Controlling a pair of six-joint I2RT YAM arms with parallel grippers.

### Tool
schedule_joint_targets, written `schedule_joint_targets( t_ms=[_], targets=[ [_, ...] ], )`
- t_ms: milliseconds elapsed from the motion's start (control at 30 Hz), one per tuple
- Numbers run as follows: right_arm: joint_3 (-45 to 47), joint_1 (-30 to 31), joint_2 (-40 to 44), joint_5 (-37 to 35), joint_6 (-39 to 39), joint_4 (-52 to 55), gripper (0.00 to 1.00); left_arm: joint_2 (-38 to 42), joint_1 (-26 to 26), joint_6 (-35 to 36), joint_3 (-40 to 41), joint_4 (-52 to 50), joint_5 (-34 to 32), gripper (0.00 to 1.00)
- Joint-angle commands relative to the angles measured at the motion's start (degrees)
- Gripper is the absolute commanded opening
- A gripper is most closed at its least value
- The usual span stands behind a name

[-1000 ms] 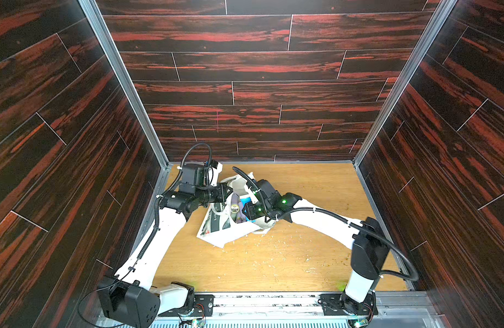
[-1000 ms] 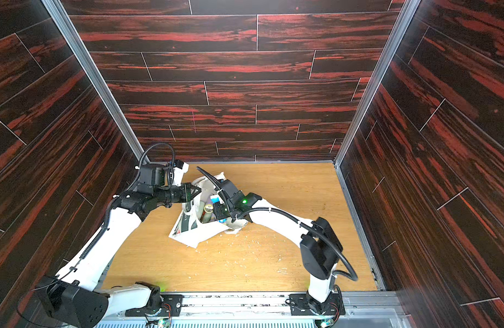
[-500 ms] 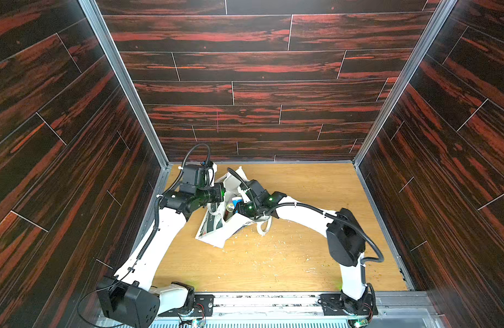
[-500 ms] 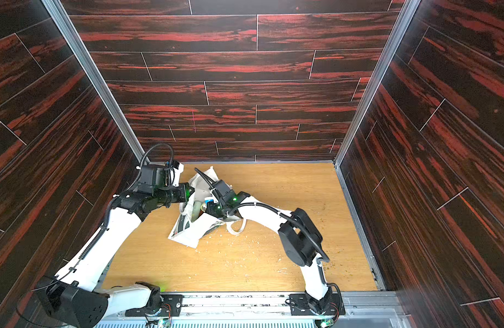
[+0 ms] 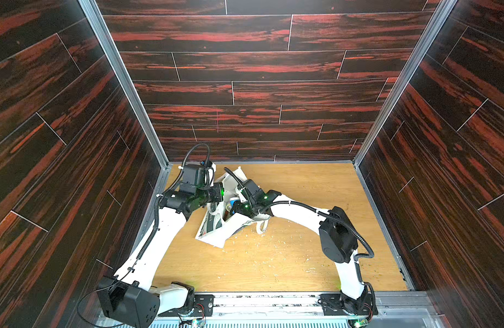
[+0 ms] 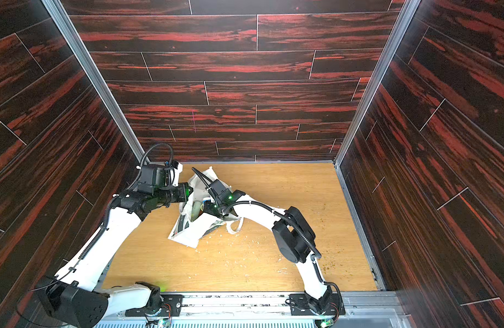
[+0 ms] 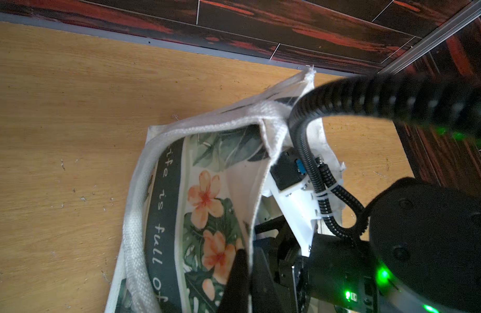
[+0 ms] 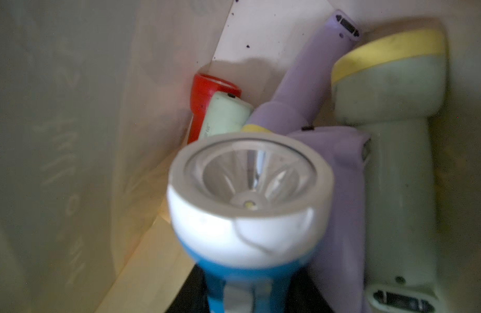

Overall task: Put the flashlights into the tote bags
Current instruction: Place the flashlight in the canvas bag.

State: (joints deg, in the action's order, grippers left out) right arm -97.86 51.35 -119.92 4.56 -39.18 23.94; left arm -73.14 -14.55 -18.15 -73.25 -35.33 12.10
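Blue flashlight (image 8: 247, 230) close before right end effector (image 5: 236, 206), inside tote bag (image 5: 216, 233).

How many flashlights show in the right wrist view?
6, all inside the tote bag: blue-and-white flashlight nearest the camera; long lilac flashlight and second lilac flashlight behind it; pale green flashlight alongside; red flashlight and cream flashlight farthest. Others may be hidden.

robot test cell: dark wood-plank walls (image 5: 245, 85), aluminium frame (image 5: 123, 85), plywood floor (image 5: 273, 269).
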Motion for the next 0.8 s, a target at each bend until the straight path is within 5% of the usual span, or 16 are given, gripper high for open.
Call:
schedule_joint_targets(
  t_ms=[0, 233, 467, 767],
  targets=[
    [-1.14, -0.37, -2.18, -1.52, -0.51, 2.93, 0.50, -0.31, 0.00, 0.93, -1.62, -1.19, -1.43, 0.00],
    [-3.24, -0.44, 1.60, -3.76, 1.59, 5.53, 0.75, -0.58, 0.04, 1.01, -1.62, -1.70, -2.73, 0.00],
    [-3.02, -0.38, 10.56, -7.14, 3.29, 7.22, 0.76, -0.84, 0.06, 0.75, -1.96, -2.70, -6.91, 0.00],
    [18.80, -1.14, 31.61, -19.63, -2.21, 3.18, 0.75, -0.93, 0.23, 1.10, -3.02, -4.73, -13.50, 0.00]
  ],
)
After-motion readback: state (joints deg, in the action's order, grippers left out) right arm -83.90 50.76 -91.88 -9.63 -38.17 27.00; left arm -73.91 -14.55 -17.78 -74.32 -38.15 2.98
